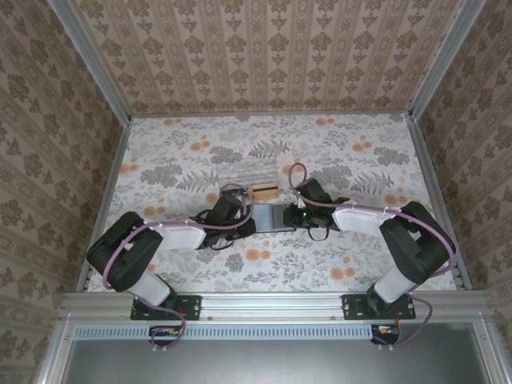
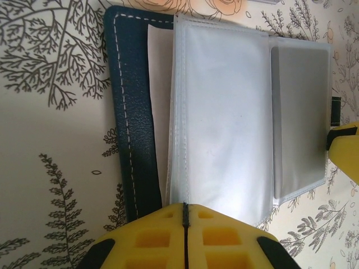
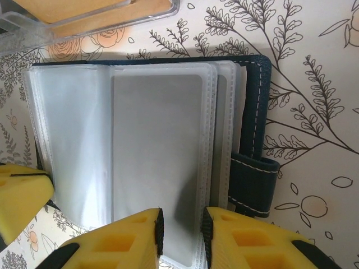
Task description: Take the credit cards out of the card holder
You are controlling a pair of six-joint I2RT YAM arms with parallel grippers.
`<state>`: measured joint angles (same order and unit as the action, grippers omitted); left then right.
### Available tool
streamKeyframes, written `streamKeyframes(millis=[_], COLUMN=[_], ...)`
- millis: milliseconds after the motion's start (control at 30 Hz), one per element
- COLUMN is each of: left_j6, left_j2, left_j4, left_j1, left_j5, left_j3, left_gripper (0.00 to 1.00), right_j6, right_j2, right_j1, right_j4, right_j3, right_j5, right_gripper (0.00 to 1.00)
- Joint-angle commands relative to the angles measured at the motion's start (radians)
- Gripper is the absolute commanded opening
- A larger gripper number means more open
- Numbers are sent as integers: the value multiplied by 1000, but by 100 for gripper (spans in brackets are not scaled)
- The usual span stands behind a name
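The card holder (image 1: pixel 269 217) lies open on the table between my two grippers. Its navy cover (image 2: pixel 132 112) and snap tab (image 3: pixel 253 185) frame a stack of clear sleeves (image 2: pixel 224 123). A grey credit card (image 3: pixel 157 140) sits in the top sleeve (image 2: pixel 300 112). An orange-tan credit card (image 1: pixel 265 190) lies in the clear box. My left gripper (image 2: pixel 185 206) is shut, its tips pinched at the near edge of a sleeve. My right gripper (image 3: pixel 182 232) stands with its jaws a little apart over the edge of the grey card's sleeve, pinching nothing.
The clear plastic box (image 1: pixel 244 177) stands just beyond the holder, close to its far edge (image 3: pixel 90 25). The floral tablecloth (image 1: pixel 184 152) spreads out on both sides, and patterned walls (image 1: pixel 264 56) close in the table.
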<state>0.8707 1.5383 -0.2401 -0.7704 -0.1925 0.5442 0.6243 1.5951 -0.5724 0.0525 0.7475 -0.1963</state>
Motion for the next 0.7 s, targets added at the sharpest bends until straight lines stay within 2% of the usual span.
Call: streamKeyframes(millis=[0, 667], left_j6=[11, 16], left_j2=[20, 36], left_j4=[-1, -5], left_j1=[3, -14], left_j5=[-10, -13], left_j3=[-12, 5], left_gripper=[8, 8], right_j6=[-2, 87], right_j2=[29, 36], right_j1=[-5, -29], right_j4=[-3, -109], right_j3=[20, 16], right_j5=[-21, -144], right_gripper=[29, 30])
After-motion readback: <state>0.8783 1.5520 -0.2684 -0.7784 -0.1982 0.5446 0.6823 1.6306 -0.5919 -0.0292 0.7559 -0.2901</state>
